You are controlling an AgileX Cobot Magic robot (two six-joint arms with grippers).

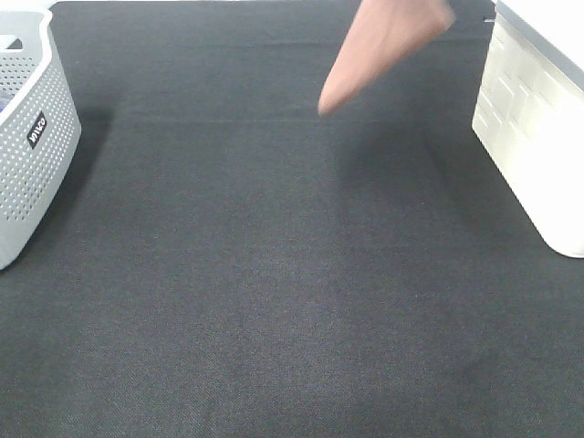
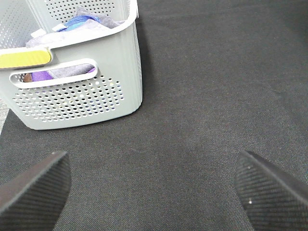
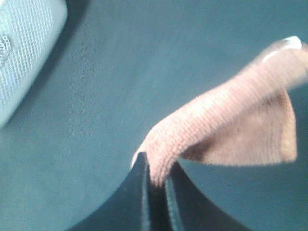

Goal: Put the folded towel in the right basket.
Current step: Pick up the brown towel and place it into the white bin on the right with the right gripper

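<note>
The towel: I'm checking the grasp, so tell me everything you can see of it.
The towel is peach-pink, ribbed terry-like cloth, blurred. The right gripper pinches a bunched edge between shut jaws; the rest hangs free, folded over, tapering to a corner. It hangs above the dark mat, nearer the right basket, its top out of the high view.

desk (image 1: 292,301) dark, woven surface. grey perforated basket (image 1: 32,137) stands on it. white basket (image 1: 538,128) on desk too, well apart from grey perforated basket.
</note>
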